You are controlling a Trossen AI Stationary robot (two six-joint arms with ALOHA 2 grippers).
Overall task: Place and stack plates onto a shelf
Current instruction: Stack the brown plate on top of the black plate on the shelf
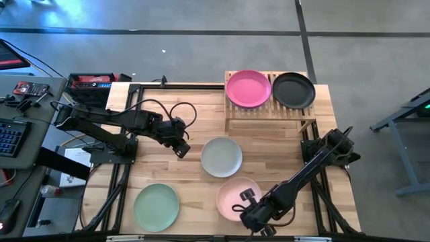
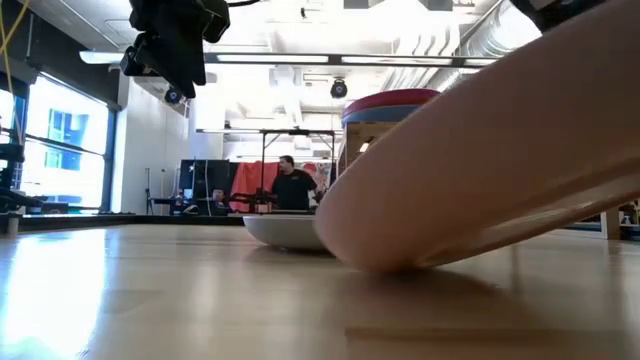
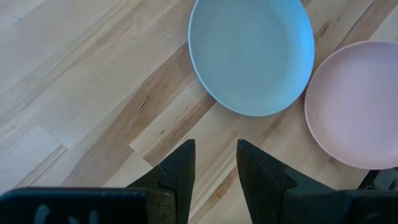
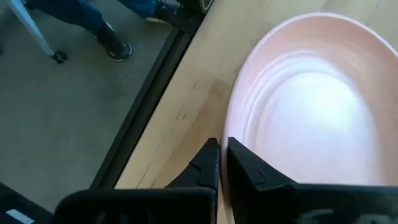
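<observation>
A magenta plate (image 1: pixel 248 87) and a black plate (image 1: pixel 293 90) lie side by side on the slatted wood shelf (image 1: pixel 269 111) at the table's far edge. A pale plate (image 1: pixel 222 156) rests flat mid-table, and a mint green plate (image 1: pixel 156 206) lies near the front left. My right gripper (image 1: pixel 246 202) is shut on the peach-pink plate (image 1: pixel 235 195) at the near edge. My left gripper (image 1: pixel 180 146) hovers open above bare wood just left of the pale plate (image 3: pixel 252 53). The other plates are in view. My right gripper (image 4: pixel 222 144) pinches the peach-pink plate's near rim (image 4: pixel 232 124), one finger inside the bowl and one outside. It comes from the table's near right side, slanting down. The plate (image 2: pixel 480 150) is tilted: the held side is raised and the opposite rim (image 2: pixel 380 262) rests on the table.
Bare tabletop (image 1: pixel 201 117) lies between the plates and the shelf. Black frame rails (image 1: pixel 124 168) run along both sides of the table. Beyond the left edge stands a desk with a keyboard and tools (image 1: pixel 20 107). People (image 2: pixel 292 185) are far behind the table.
</observation>
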